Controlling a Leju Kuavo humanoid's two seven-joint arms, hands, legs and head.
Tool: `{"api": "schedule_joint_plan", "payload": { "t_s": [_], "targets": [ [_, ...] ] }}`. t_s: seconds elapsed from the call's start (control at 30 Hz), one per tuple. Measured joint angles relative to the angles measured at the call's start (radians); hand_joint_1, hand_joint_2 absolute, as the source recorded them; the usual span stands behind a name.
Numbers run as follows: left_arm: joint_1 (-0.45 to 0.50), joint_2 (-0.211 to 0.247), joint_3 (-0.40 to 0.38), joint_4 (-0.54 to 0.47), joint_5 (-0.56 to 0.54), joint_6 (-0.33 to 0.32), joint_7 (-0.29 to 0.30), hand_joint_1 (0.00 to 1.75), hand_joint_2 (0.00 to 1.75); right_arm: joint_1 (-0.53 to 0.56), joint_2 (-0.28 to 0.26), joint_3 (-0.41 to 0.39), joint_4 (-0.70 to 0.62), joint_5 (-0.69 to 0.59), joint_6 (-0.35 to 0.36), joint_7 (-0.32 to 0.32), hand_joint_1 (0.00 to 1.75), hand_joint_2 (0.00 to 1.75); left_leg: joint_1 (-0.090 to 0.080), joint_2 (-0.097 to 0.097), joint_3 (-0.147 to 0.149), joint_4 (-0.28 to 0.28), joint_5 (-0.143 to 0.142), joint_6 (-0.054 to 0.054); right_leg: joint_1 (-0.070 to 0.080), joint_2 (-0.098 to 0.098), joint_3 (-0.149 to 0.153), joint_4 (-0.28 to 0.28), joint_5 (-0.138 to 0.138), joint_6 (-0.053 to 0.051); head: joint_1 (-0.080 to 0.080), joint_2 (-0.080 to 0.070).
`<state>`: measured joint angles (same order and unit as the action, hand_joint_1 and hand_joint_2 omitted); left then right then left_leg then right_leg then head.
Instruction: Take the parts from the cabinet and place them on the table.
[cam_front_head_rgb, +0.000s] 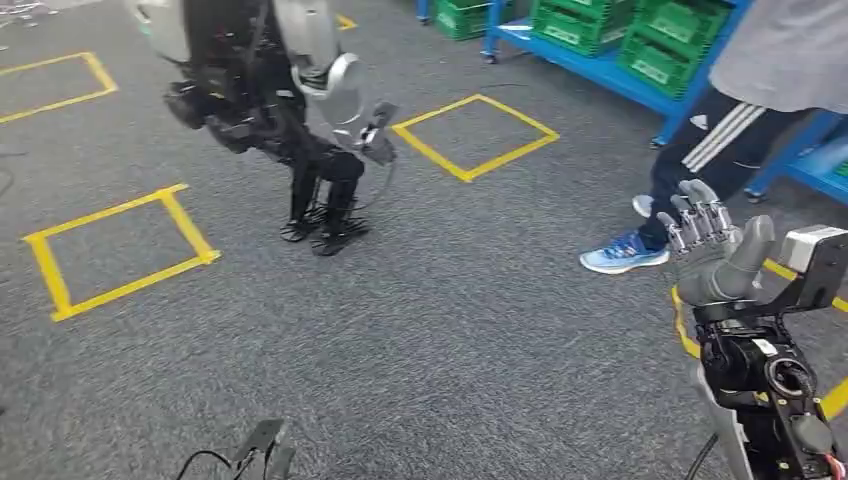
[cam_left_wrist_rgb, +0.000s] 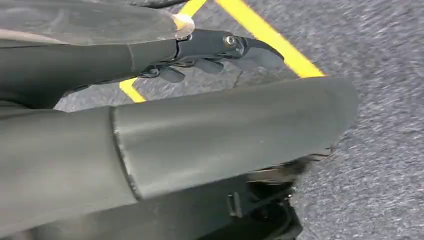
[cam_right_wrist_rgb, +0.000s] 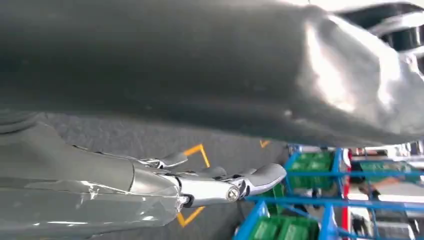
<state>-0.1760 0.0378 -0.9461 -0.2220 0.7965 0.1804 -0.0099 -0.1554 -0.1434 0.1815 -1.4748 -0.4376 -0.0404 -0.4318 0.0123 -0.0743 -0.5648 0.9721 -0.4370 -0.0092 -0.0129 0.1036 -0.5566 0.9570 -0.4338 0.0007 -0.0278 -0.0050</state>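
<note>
**No parts in hand, rack ahead**

Right hand (cam_front_head_rgb: 712, 245) raised, fingers extended, empty, below the blue rack (cam_front_head_rgb: 610, 65). Left hand (cam_left_wrist_rgb: 220, 50) loosely extended, holding nothing. Parts unseen; green crates (cam_front_head_rgb: 585, 22) on rack. Handling cannot be judged.

Grey speckled carpet (cam_front_head_rgb: 450, 330); yellow tape squares (cam_front_head_rgb: 475, 135); green crates (cam_front_head_rgb: 585, 25); blue rack (cam_front_head_rgb: 600, 68).

Rough grey carpet floor (cam_front_head_rgb: 450, 330), glossy metal-looking robot hand (cam_front_head_rgb: 712, 250), seemingly plastic green crates (cam_front_head_rgb: 580, 25)
</note>
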Motion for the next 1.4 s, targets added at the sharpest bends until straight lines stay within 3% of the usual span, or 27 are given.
{"api": "schedule_joint_plan", "payload": {
  "t_s": [0.03, 0.13, 0.17, 0.23, 0.3, 0.33, 0.37, 0.4, 0.47, 0.5, 0.53, 0.67, 0.73, 0.77, 0.83, 0.87, 0.9, 0.97, 1.0, 1.03, 1.1, 1.17, 1.2, 1.23, 1.27, 1.33, 1.4],
  "targets": [
    [0.000, 0.001, 0.000, 0.000, 0.000, 0.000, 0.000, 0.00, 0.00, -0.001, 0.000, 0.002, 0.000, 0.000, 0.000, 0.000, 0.00, 0.00, 0.001, -0.006, 0.008, -0.020, -0.007, 0.001, 0.008, 0.014, -0.006, 0.007, -0.003, 0.007, -0.001, 0.000],
    [-0.002, 0.004, 0.000, 0.000, 0.001, 0.001, -0.001, 0.00, 0.00, 0.005, 0.000, 0.003, 0.000, 0.000, 0.000, -0.002, 0.00, 0.00, -0.007, 0.026, 0.011, -0.019, -0.006, 0.015, -0.003, 0.046, -0.011, -0.006, 0.006, 0.027, 0.004, 0.000],
    [-0.003, 0.001, 0.000, 0.000, 0.001, 0.001, -0.001, 0.00, 0.00, 0.007, 0.000, 0.004, 0.000, 0.000, 0.000, -0.002, 0.00, 0.00, 0.002, 0.043, 0.014, -0.033, 0.001, 0.023, 0.000, 0.053, -0.013, -0.004, 0.005, 0.033, 0.004, 0.000],
    [-0.005, 0.005, 0.000, 0.000, 0.002, 0.002, -0.002, 0.00, 0.00, 0.005, 0.000, 0.005, 0.000, 0.000, 0.000, -0.003, 0.00, 0.00, 0.000, 0.061, 0.019, -0.041, 0.003, 0.033, 0.006, -0.056, -0.044, 0.071, -0.051, 0.039, 0.022, 0.000],
    [-0.001, 0.005, 0.000, 0.000, 0.002, 0.000, 0.003, 0.00, 0.00, 0.005, 0.000, 0.009, 0.001, 0.000, 0.000, -0.010, 0.00, 0.00, -0.003, 0.087, 0.019, -0.041, 0.002, 0.034, 0.003, -0.091, -0.124, 0.248, -0.136, 0.046, 0.027, 0.000],
    [0.001, 0.006, 0.000, 0.000, -0.002, -0.002, 0.008, 0.00, 0.00, 0.007, 0.000, 0.010, 0.004, 0.000, 0.000, -0.015, 0.00, 0.00, -0.004, 0.101, 0.019, -0.040, 0.001, 0.034, 0.002, -0.095, -0.156, 0.316, -0.158, 0.049, 0.028, 0.000],
    [0.002, 0.006, 0.000, 0.000, -0.009, -0.002, 0.018, 0.00, 0.00, 0.008, 0.000, 0.010, 0.007, 0.000, -0.002, -0.020, 0.00, 0.00, -0.004, 0.113, 0.020, -0.040, 0.000, 0.034, 0.002, -0.097, -0.165, 0.334, -0.153, 0.051, 0.029, 0.000],
    [0.001, 0.006, 0.000, 0.000, -0.016, -0.003, 0.023, 0.00, 0.00, 0.008, 0.000, 0.009, 0.010, 0.000, -0.005, -0.026, 0.00, 0.00, -0.003, 0.124, 0.021, -0.040, -0.002, 0.032, 0.002, -0.100, -0.149, 0.299, -0.125, 0.051, 0.029, 0.000],
    [-0.005, 0.005, 0.000, 0.000, -0.024, -0.009, 0.027, 0.00, 0.00, 0.008, 0.000, 0.009, 0.015, -0.003, -0.005, -0.038, 0.00, 0.00, -0.003, 0.145, 0.028, -0.040, -0.007, 0.027, 0.003, -0.122, -0.051, 0.116, -0.033, 0.048, 0.031, 0.000],
    [-0.010, 0.004, 0.000, 0.000, -0.026, -0.011, 0.027, 0.00, 0.00, 0.008, 0.001, 0.009, 0.016, -0.003, -0.005, -0.042, 0.00, 0.00, -0.006, 0.153, 0.034, -0.039, -0.010, 0.022, 0.006, -0.170, 0.001, 0.018, 0.001, 0.044, 0.031, 0.000],
    [-0.015, 0.005, 0.000, 0.000, -0.030, -0.013, 0.026, 0.00, 0.00, 0.004, 0.004, 0.010, 0.020, -0.003, -0.004, -0.045, 0.00, 0.00, -0.016, 0.160, 0.035, -0.037, -0.014, 0.017, 0.020, -0.196, 0.010, -0.007, -0.013, 0.036, 0.034, 0.000],
    [-0.028, 0.005, 0.000, 0.000, -0.039, -0.021, 0.021, 0.00, 0.00, 0.005, 0.010, 0.013, 0.028, -0.002, -0.001, -0.050, 0.00, 0.00, -0.016, 0.201, 0.044, -0.038, -0.019, 0.001, 0.016, -0.136, 0.001, -0.009, -0.003, 0.009, 0.029, 0.000],
    [-0.032, 0.003, 0.000, 0.000, -0.039, -0.024, 0.021, 0.00, 0.00, 0.001, 0.016, 0.013, 0.028, 0.002, 0.000, -0.048, 0.00, 0.00, -0.008, 0.123, 0.021, 0.023, -0.063, -0.010, 0.007, -0.113, 0.007, -0.014, 0.003, -0.001, 0.024, 0.000],
    [-0.031, 0.001, 0.000, 0.000, -0.039, -0.024, 0.021, 0.00, 0.00, -0.001, 0.016, 0.014, 0.028, 0.002, -0.002, -0.042, 0.00, 0.00, -0.008, 0.097, -0.019, 0.108, -0.109, -0.013, 0.006, -0.104, 0.006, -0.014, 0.005, -0.005, 0.018, 0.000],
    [-0.024, -0.001, 0.000, 0.000, -0.039, -0.024, 0.021, 0.00, 0.00, 0.001, 0.021, 0.015, 0.028, 0.005, -0.005, -0.034, 0.00, 0.00, -0.008, 0.082, -0.108, 0.287, -0.174, -0.014, 0.007, -0.076, 0.005, -0.014, 0.005, -0.007, 0.012, 0.000],
    [-0.020, -0.003, 0.000, 0.000, -0.039, -0.026, 0.021, 0.00, 0.00, 0.002, 0.021, 0.015, 0.028, 0.007, -0.009, -0.031, 0.00, 0.00, -0.008, 0.081, -0.131, 0.319, -0.172, -0.013, 0.008, -0.060, 0.005, -0.013, 0.005, -0.007, 0.012, 0.000],
    [-0.017, -0.005, 0.000, 0.000, -0.039, -0.028, 0.021, 0.00, 0.00, 0.003, 0.021, 0.015, 0.028, 0.009, -0.013, -0.029, 0.00, 0.00, -0.008, 0.080, -0.128, 0.297, -0.144, -0.009, 0.008, -0.044, 0.006, -0.013, 0.005, -0.007, 0.011, 0.000],
    [-0.019, -0.008, 0.000, 0.000, -0.039, -0.030, 0.021, 0.00, 0.00, 0.003, 0.022, 0.016, 0.027, 0.013, -0.013, -0.029, 0.00, 0.00, -0.009, 0.064, -0.057, 0.126, -0.044, 0.004, 0.009, -0.013, 0.009, -0.013, 0.005, -0.007, 0.005, 0.000],
    [-0.021, -0.008, 0.000, 0.000, -0.039, -0.030, 0.021, 0.00, 0.00, 0.003, 0.022, 0.016, 0.027, 0.014, -0.014, -0.029, 0.00, 0.00, -0.009, 0.033, -0.012, 0.023, 0.002, 0.013, 0.009, 0.001, 0.010, -0.013, 0.006, -0.006, 0.002, 0.000],
    [-0.021, -0.006, 0.000, 0.000, -0.039, -0.030, 0.021, 0.00, 0.00, 0.003, 0.022, 0.016, 0.027, 0.015, -0.015, -0.029, 0.00, 0.00, -0.010, -0.002, 0.007, -0.022, 0.006, 0.012, 0.011, 0.009, 0.008, -0.012, 0.005, -0.003, 0.003, 0.000],
    [-0.022, -0.009, 0.000, 0.000, -0.037, -0.031, 0.019, 0.00, 0.00, 0.004, 0.022, 0.015, 0.027, 0.016, -0.016, -0.025, 0.00, 0.00, -0.009, 0.026, 0.011, -0.030, 0.006, 0.002, 0.008, 0.030, 0.001, -0.010, 0.005, 0.007, 0.005, 0.000],
    [-0.023, -0.013, 0.000, 0.000, -0.035, -0.032, 0.019, 0.00, 0.00, 0.008, 0.022, 0.016, 0.027, 0.016, -0.016, -0.018, 0.00, 0.00, -0.008, 0.046, 0.015, -0.037, 0.008, 0.007, 0.008, 0.052, -0.004, -0.017, 0.010, 0.021, 0.005, 0.000],
    [-0.025, -0.015, 0.000, 0.001, -0.035, -0.031, 0.018, 0.00, 0.00, 0.015, 0.022, 0.017, 0.024, 0.016, -0.016, -0.016, 0.00, 0.00, -0.003, 0.059, 0.020, -0.050, 0.012, 0.013, 0.006, 0.017, -0.004, -0.012, 0.001, 0.024, 0.005, 0.000],
    [-0.025, -0.017, 0.000, 0.001, -0.034, -0.029, 0.015, 0.00, 0.00, 0.013, 0.022, 0.017, 0.022, 0.017, -0.016, -0.014, 0.00, 0.00, -0.004, 0.064, 0.023, -0.054, 0.014, 0.016, 0.010, -0.040, -0.017, 0.023, -0.026, 0.030, 0.013, 0.000],
    [-0.023, -0.018, 0.000, 0.001, -0.034, -0.029, 0.014, 0.00, 0.00, 0.009, 0.022, 0.018, 0.022, 0.017, -0.018, -0.013, 0.00, 0.00, -0.004, 0.074, 0.023, -0.055, 0.012, 0.020, 0.006, -0.074, -0.048, 0.093, -0.068, 0.038, 0.019, 0.000],
    [-0.017, -0.019, 0.000, 0.001, -0.031, -0.025, 0.013, 0.00, 0.00, 0.009, 0.022, 0.021, 0.022, 0.017, -0.023, -0.011, 0.00, 0.00, -0.005, 0.093, 0.024, -0.054, 0.011, 0.021, 0.000, -0.092, -0.116, 0.242, -0.133, 0.049, 0.022, 0.000],
    [-0.011, -0.020, 0.000, 0.001, -0.028, -0.023, 0.008, 0.00, 0.00, 0.012, 0.022, 0.021, 0.022, 0.017, -0.026, -0.010, 0.00, 0.00, -0.004, 0.111, 0.024, -0.053, 0.009, 0.022, -0.004, -0.095, -0.154, 0.317, -0.150, 0.057, 0.024, 0.000]
  ]
}}
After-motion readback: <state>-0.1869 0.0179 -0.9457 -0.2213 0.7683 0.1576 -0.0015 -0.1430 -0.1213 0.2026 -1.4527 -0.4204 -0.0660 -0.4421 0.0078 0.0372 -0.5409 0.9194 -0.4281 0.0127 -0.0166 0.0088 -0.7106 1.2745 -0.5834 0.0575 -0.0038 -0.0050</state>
